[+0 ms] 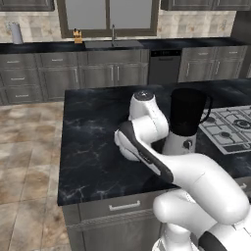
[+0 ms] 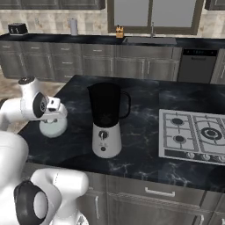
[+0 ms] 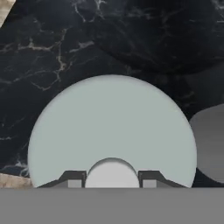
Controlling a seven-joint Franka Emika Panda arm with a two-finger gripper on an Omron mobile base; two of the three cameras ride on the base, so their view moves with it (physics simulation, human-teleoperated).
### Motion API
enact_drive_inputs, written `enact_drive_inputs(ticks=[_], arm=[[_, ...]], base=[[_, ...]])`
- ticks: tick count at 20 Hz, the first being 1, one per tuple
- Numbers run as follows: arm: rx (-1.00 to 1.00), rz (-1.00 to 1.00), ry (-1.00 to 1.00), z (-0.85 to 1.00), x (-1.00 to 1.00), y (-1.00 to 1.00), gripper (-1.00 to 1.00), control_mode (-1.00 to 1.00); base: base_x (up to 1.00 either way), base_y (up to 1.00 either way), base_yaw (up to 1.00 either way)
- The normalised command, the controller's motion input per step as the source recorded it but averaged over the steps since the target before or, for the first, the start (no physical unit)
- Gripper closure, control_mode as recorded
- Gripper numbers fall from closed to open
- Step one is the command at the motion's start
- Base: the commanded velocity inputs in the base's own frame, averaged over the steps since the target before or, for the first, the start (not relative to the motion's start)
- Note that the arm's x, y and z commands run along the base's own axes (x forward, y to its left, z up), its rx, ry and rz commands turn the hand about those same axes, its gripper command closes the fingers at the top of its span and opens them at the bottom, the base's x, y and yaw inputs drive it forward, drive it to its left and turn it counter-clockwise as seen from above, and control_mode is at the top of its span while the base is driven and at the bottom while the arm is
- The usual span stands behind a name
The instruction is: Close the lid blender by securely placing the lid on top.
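Grey lid sits directly under the hand, apparently touching.

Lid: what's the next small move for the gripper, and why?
Probably lift the lid by the knob. In the hand view the gripper sits over the lid, one fingertip on each side of the knob, apparently pinching it. The lid lies on the counter, left of the blender, whose jar stands uncovered.
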Motion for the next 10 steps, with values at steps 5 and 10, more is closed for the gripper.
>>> enact_drive_inputs(ticks=[5, 10], arm=[[0.03, -0.06, -0.25, 1.00, -0.27, -0.50, 1.00, -1.00], [0.04, -0.05, -0.25, 1.00, -0.16, -0.45, 1.00, -1.00]], base=[[0.00, 0.00, 0.00], [0.00, 0.00, 0.00]])
